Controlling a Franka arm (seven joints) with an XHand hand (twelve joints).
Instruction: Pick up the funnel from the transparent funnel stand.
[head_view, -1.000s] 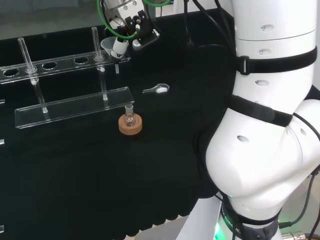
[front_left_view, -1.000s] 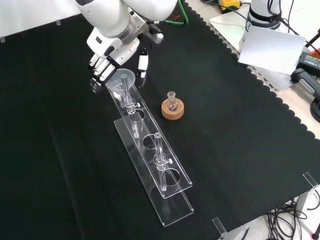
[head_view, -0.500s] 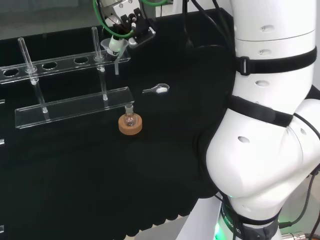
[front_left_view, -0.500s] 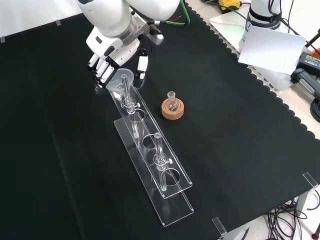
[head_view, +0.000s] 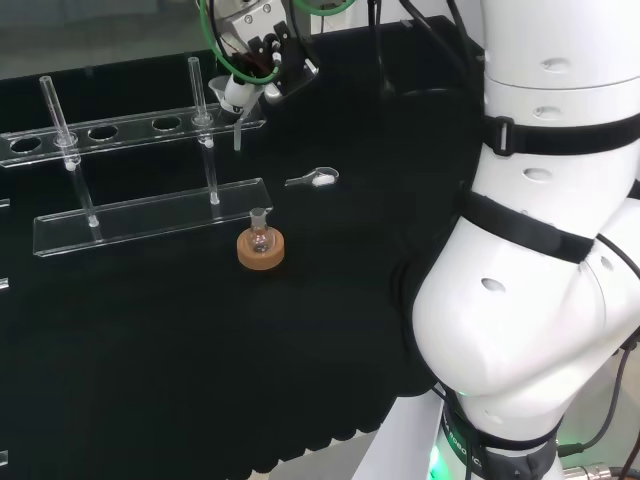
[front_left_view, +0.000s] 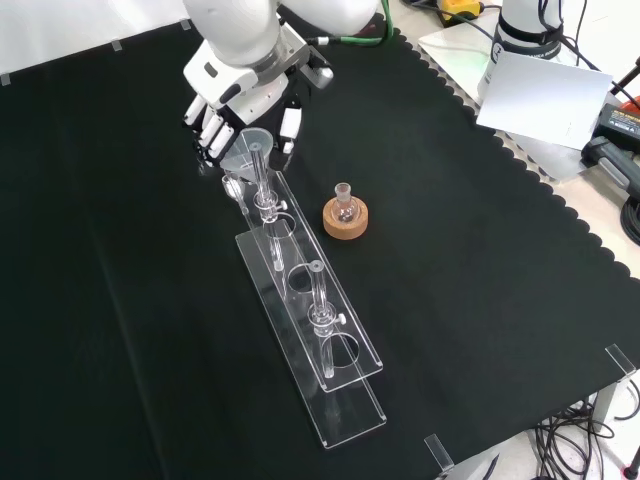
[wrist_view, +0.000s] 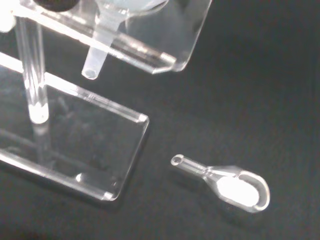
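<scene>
The funnel (front_left_view: 246, 150) sits at the end of the clear stand (front_left_view: 305, 330), the end close to the hand (front_left_view: 245, 90). In the front view that end is the far one, near the top. In the head view it is the right end of the stand's upper shelf.

The funnel's wide mouth points up and its thin spout points down. So its long line runs up and down, with a small lean. In the wrist view the spout pokes down through the shelf and hangs in the air over the stand's bottom plate. To come out, the funnel has to go up. I think that is what matters most for the next move.

The hand is right at the funnel. In the front view the black and white fingers (front_left_view: 212, 128) curl down on one side of the mouth and the thumb (front_left_view: 291, 125) is on the other side. They look like they are pinching the rim.

A small flask in a cork ring (front_left_view: 346, 218) stands on the cloth beside the stand. A little clear scoop (head_view: 313, 179) lies on the cloth, apart from the stand.
</scene>
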